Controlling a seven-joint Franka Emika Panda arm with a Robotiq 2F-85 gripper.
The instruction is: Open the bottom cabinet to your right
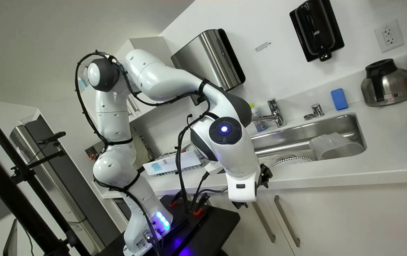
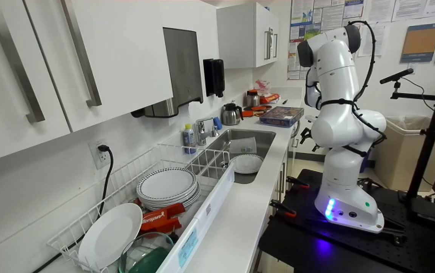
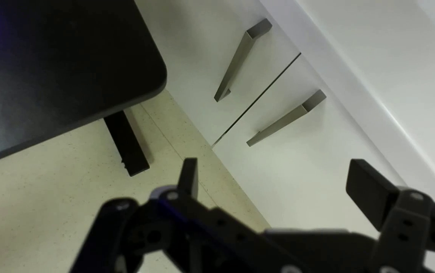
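The bottom cabinet (image 1: 352,217) is white, with two flat doors that are shut. Its bar handles (image 1: 287,221) stand upright on either side of the gap between the doors. In the wrist view the cabinet (image 3: 308,174) fills the right half, with both handles (image 3: 284,123) above the jaws. In an exterior view its front shows only as a thin strip with handles (image 2: 282,176) under the counter. My gripper (image 3: 274,170) is open, with nothing between its fingers. It points downward near the counter edge, apart from the handles. It also shows in both exterior views (image 1: 255,192) (image 2: 311,141).
The white counter (image 1: 384,170) juts out above the doors. A sink (image 1: 359,131) and a dish rack (image 2: 210,204) are set along it. The robot's black table (image 3: 69,68) stands close to the cabinet front, with a dark leg (image 3: 126,144) on the floor (image 3: 69,189).
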